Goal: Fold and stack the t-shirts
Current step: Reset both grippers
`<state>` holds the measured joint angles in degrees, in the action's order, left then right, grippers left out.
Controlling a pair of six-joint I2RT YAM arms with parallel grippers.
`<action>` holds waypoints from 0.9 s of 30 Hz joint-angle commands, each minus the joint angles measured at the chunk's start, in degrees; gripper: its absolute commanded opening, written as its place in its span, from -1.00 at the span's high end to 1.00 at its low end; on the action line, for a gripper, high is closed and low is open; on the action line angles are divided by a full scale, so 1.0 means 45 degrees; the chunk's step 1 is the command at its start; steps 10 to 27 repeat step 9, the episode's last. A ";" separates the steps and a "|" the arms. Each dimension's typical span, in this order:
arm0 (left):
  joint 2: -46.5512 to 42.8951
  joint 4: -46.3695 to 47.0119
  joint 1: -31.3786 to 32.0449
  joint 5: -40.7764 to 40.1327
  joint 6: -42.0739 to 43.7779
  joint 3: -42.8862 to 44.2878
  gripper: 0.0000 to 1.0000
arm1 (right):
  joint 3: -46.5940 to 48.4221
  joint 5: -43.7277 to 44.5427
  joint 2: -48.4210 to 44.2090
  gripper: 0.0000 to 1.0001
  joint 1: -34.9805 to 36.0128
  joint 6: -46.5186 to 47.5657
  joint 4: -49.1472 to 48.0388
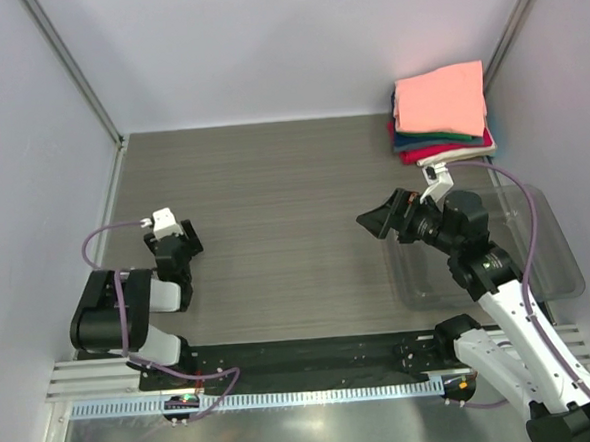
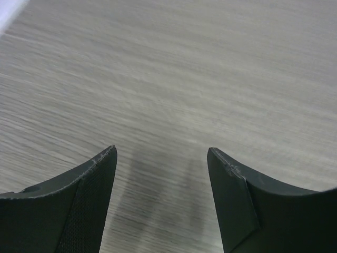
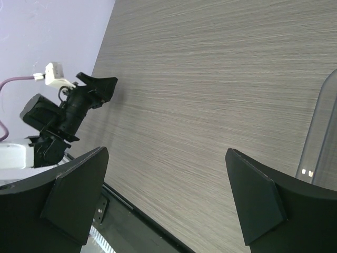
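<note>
T-shirts sat folded in one stack at the table's one-o'clock corner, with the salmon-pink shirt on top. The left gripper, at eight o'clock, hung released above the tabletop. The right gripper, at four o'clock beside the clear plastic tray, was likewise spread wide.

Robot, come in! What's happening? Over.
Both open: left gripper, right gripper. Far right: shirts stacked, pink on top. Nothing blocking; tray at right edge.
</note>
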<state>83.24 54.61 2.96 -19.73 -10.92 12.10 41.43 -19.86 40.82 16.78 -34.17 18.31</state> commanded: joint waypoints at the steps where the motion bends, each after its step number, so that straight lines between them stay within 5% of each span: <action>1: 0.0510 0.2991 -0.0190 0.1277 0.0591 0.0123 -0.40 | 0.0168 -0.0216 -0.0281 -0.99 0.0042 0.0367 -0.0046; 7: 0.0447 0.1244 -0.0189 0.1395 0.0649 0.0944 -0.49 | 0.0013 -0.0022 -0.0496 -1.00 0.0042 0.0600 0.0131; 8: 0.0447 0.1301 -0.0209 0.1376 0.0649 0.0944 -0.99 | -0.0007 0.0095 -0.0574 -1.00 0.0022 0.0757 0.0151; 27: 0.0428 0.1302 -0.0190 0.1395 0.0649 0.0925 -0.99 | -0.0027 0.0116 -0.0652 -0.99 0.0042 0.0932 0.0151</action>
